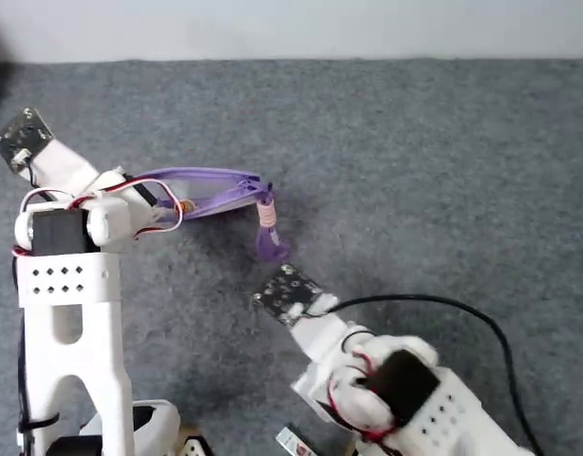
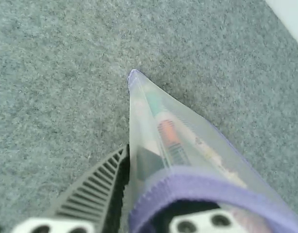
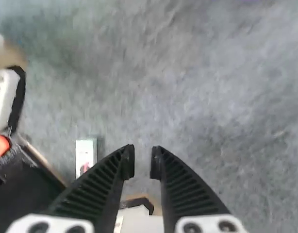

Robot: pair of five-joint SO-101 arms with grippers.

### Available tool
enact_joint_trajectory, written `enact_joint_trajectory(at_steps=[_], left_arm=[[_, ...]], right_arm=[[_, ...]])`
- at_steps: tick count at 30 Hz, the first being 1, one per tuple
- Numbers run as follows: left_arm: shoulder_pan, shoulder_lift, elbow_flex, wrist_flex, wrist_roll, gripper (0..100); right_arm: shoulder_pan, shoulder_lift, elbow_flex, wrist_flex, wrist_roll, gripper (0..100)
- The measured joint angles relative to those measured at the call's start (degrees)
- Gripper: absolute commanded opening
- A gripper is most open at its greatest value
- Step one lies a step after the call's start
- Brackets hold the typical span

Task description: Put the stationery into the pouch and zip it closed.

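The translucent pouch (image 1: 211,190) with purple trim is held up off the grey carpet by one end. My left gripper (image 2: 134,160) is shut on that end, and its ribbed finger (image 2: 91,194) presses the pouch wall. Inside the pouch (image 2: 188,145) lie several pens, one of them orange (image 2: 168,133). From the pouch's far end hangs a pink and purple zip pull (image 1: 268,231). My right gripper (image 3: 142,148) is above bare carpet, open by a narrow slit with nothing between its fingers. The right arm (image 1: 386,380) reaches in from the near right toward the middle, close to the pouch's hanging end.
A small white slip with a red mark (image 3: 85,155) lies on the carpet near the arm bases (image 1: 296,442). The left arm's white base (image 1: 68,313) stands at the near left. A black cable (image 1: 462,309) curves at the right. A pale wall (image 1: 291,28) borders the far edge.
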Motion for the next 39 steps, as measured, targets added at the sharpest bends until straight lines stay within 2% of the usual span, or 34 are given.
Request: enact_joint_trajectory(at_steps=[8,13,23,32,39], left_arm=[[0.00,0.18,0.00,0.00,0.09,1],[0.00,0.18,0.00,0.00,0.09,1],[0.00,0.18,0.00,0.00,0.26,1],[0.00,0.18,0.00,0.00,0.26,1],[0.00,0.18,0.00,0.00,0.26,1]], right_arm=[[-0.44,22.59,-6.68,5.10,0.00,8.6],[-4.75,31.74,-9.32,6.77,0.00,8.7],[-16.79,34.29,-9.58,6.59,-0.18,8.7],[-17.67,34.37,-9.14,0.18,-0.18,8.7],[-17.67,38.33,-9.14,0.00,-1.76,8.7]])
